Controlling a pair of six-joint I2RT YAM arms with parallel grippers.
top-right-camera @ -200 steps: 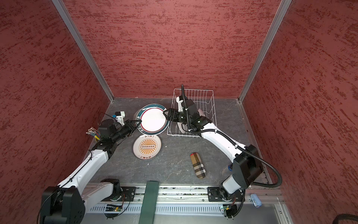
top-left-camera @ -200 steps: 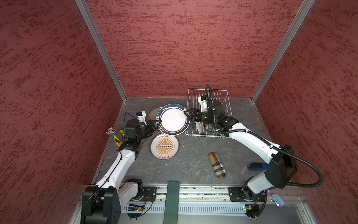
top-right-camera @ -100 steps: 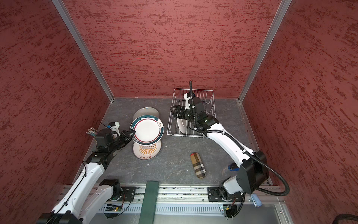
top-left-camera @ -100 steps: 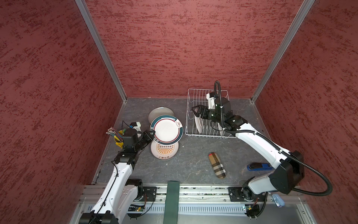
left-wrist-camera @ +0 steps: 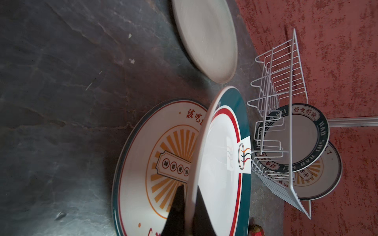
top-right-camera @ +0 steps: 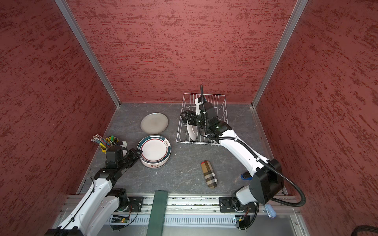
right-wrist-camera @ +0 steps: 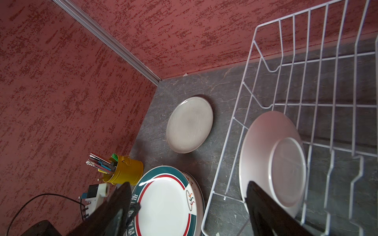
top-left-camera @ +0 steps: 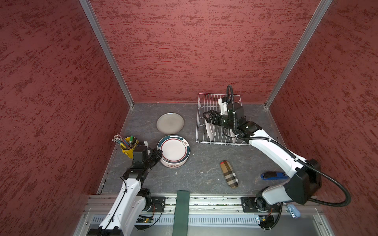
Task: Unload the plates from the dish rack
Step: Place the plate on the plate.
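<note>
My left gripper (top-left-camera: 160,154) (left-wrist-camera: 189,204) is shut on the near rim of a white plate with a green and red rim (top-left-camera: 173,150) (top-right-camera: 154,150) (left-wrist-camera: 221,163). That plate is tilted just over an orange sunburst plate (top-left-camera: 173,165) (left-wrist-camera: 143,163) lying flat on the table. A grey-beige plate (top-left-camera: 170,123) (right-wrist-camera: 189,124) lies flat behind them. The white wire dish rack (top-left-camera: 204,98) (right-wrist-camera: 255,61) holds two upright plates (top-left-camera: 210,129) (left-wrist-camera: 302,139). My right gripper (top-left-camera: 205,116) (right-wrist-camera: 188,183) hangs open over the rack's left side, beside the nearer upright plate (right-wrist-camera: 270,155), holding nothing.
A yellow cup of pens (top-left-camera: 128,147) stands just left of my left wrist. A plaid case (top-left-camera: 229,173) and a blue stapler (top-left-camera: 274,175) lie at the front right. Red walls close in the back and both sides.
My left gripper carried the green-rimmed plate from beside the rack forward and down over the sunburst plate, uncovering the grey plate. My right gripper drew back over the rack.
</note>
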